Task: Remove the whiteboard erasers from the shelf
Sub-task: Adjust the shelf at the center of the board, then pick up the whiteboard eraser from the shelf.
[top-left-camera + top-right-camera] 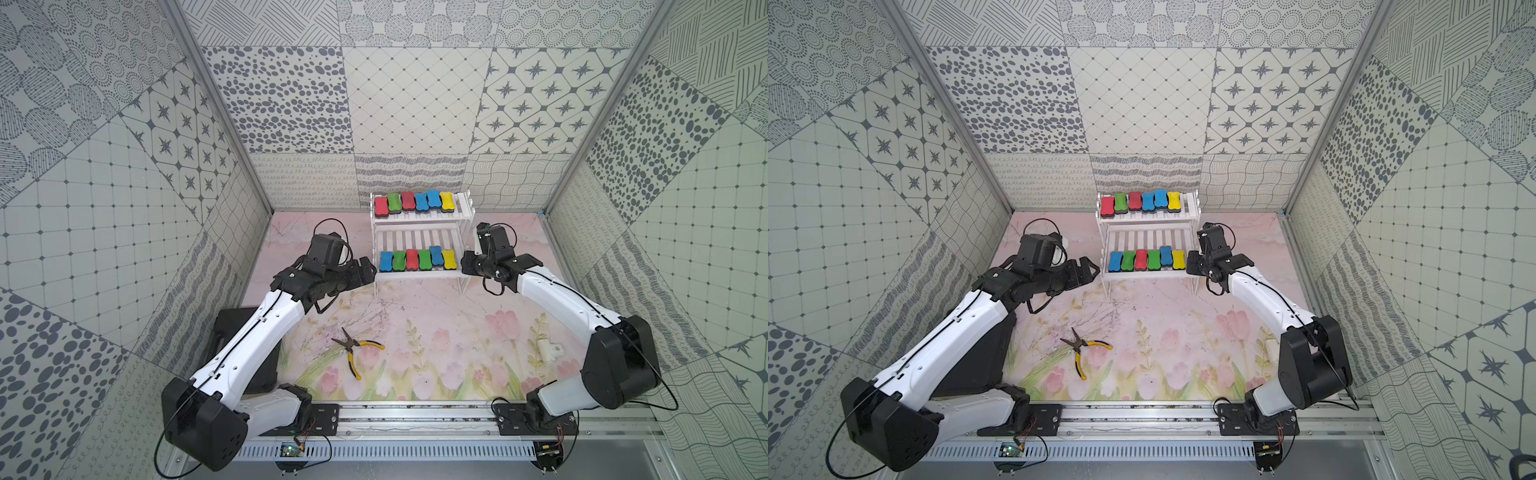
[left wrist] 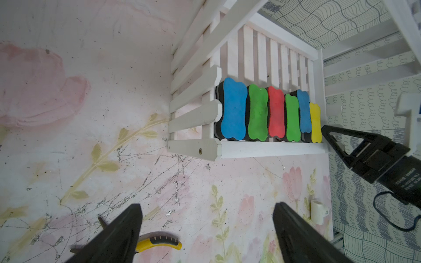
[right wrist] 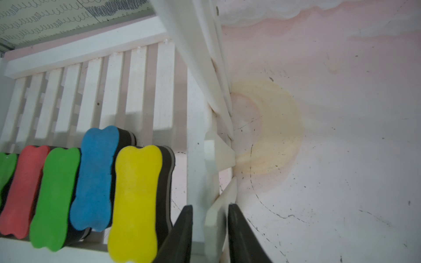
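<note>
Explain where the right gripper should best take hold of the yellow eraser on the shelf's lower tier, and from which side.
Probably its narrow waist, coming down from above with the right gripper across the width. The yellow eraser lies flat, top up, pinched in at mid-length. A gap toward the shelf post leaves room for one finger; the blue eraser crowds the other side.

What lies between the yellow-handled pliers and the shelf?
Nothing: both top views show only bare floral mat between the pliers and the shelf.

The front of the shelf (image 1: 415, 240) lay open to both rows of erasers (image 1: 424, 259); its picket sides barred entry, one picket standing between the parted jaws of the right gripper (image 3: 209, 210)
</note>
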`<action>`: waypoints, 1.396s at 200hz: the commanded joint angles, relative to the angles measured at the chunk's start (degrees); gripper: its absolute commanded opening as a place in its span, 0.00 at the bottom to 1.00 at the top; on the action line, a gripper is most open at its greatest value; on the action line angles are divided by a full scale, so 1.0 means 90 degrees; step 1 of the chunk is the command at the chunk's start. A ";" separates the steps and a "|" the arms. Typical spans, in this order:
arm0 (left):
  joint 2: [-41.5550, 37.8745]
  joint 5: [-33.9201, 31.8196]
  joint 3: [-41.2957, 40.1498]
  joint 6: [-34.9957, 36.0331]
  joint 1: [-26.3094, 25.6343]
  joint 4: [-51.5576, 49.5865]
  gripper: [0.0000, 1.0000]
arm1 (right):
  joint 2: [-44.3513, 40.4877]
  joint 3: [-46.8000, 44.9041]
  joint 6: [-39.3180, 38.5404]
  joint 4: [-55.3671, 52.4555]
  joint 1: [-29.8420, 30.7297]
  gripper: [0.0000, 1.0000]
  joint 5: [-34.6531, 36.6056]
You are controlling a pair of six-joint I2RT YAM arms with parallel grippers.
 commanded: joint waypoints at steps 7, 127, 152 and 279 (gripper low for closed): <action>-0.0001 -0.0026 0.0155 0.0179 -0.0020 -0.0116 0.96 | -0.0594 0.0042 0.0103 -0.0084 0.0041 0.48 0.0511; -0.0036 -0.0217 0.0178 -0.0186 -0.1183 0.0098 0.99 | 0.1050 0.5183 -0.0963 -0.2251 0.0583 0.53 0.0768; -0.0160 -0.0319 0.0144 -0.0134 -0.1180 0.0016 0.99 | 0.2138 0.6549 -0.1106 -0.2883 0.0576 0.56 0.0901; -0.0253 -0.0573 0.0162 0.0049 -0.1151 -0.0269 0.99 | 0.3483 0.8141 -0.1055 -0.3366 0.0539 0.54 0.1145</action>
